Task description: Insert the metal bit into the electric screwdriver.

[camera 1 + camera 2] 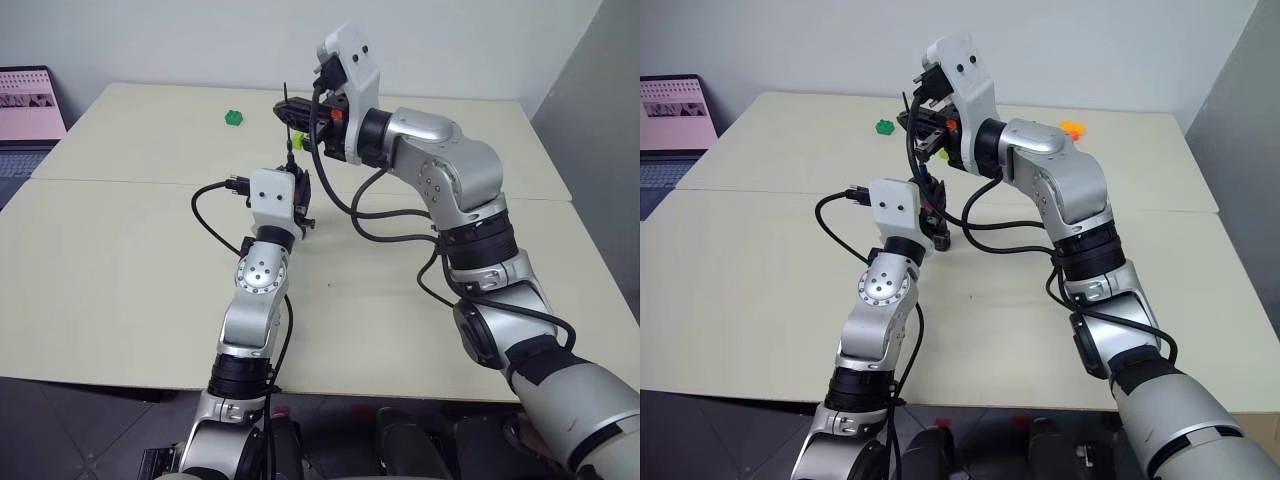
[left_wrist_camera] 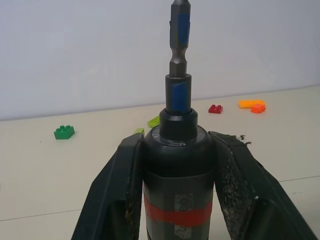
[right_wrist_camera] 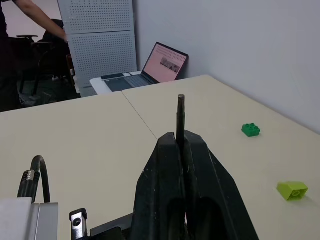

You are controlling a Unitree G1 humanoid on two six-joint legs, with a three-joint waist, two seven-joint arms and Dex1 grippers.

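Over the table's middle: both arms meet above the cream table, the right one higher and farther than the left.
Left gripper: clamped on the electric screwdriver, one black finger pressed against each side of its barrel.
Electric screwdriver: black barrel with a red band, held roughly upright over the middle of the table; a narrower collar at its tip carries a grey hex shaft with blue marks that sticks out beyond it.
Right gripper: fingers pinched together on the metal bit, pointing left across the scene, just above and beyond the screwdriver's tip.
Metal bit: thin dark grey rod standing out past the closed fingertips; its lower end is in the screwdriver's collar.
Toy bricks: a dark green brick lies on the far left part of the table, a lime brick nearer the grippers, red and orange pieces at the far right.
Laptop: open, on a separate surface beyond the table's left edge.
Person: partly visible in dark clothing beside a white perforated panel, well away from the table.
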